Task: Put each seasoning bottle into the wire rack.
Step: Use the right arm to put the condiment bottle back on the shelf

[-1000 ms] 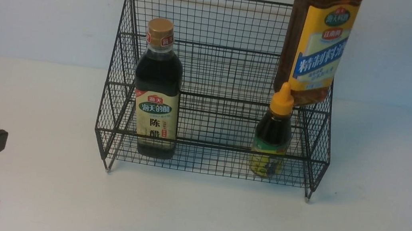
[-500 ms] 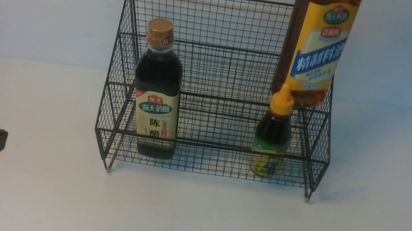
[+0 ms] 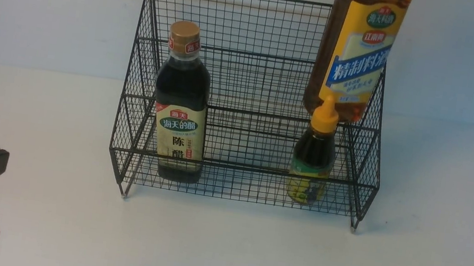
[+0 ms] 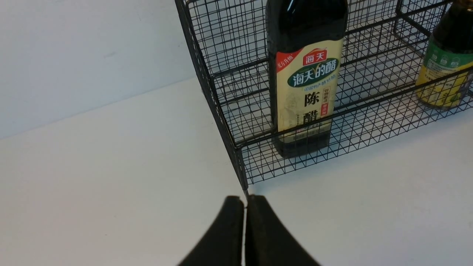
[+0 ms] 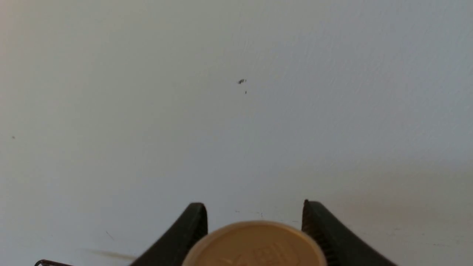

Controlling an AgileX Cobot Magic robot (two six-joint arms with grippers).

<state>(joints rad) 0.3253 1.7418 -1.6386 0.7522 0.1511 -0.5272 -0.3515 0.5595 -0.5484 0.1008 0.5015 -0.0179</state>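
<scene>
Two of the three seasoning bottles are already stood in the lower tier of the black wire-mesh stepped rack (image 3: 261,25): the dark vinegar bottle with a beige label and tan cap (image 3: 180,111) towards the left end, and the small dark squeeze bottle with an orange nozzle (image 3: 312,162) towards the right. The tall amber bottle with a yellow-and-blue label (image 3: 354,56) is held in the air over the rack's right end, tilted, its base seen just behind the squeeze bottle's nozzle. It is pinched at its pale round cap (image 5: 255,244) by the right gripper (image 5: 254,212). The left gripper (image 4: 245,201) is pressed together on nothing, low over the white table (image 3: 220,251), facing the rack's front left corner. For a clean placement, the amber bottle should be brought upright first, then lowered straight onto the upper tier, kept clear of the nozzle and the side mesh. Release is best withheld until the base is seated flat on the wire.
</scene>
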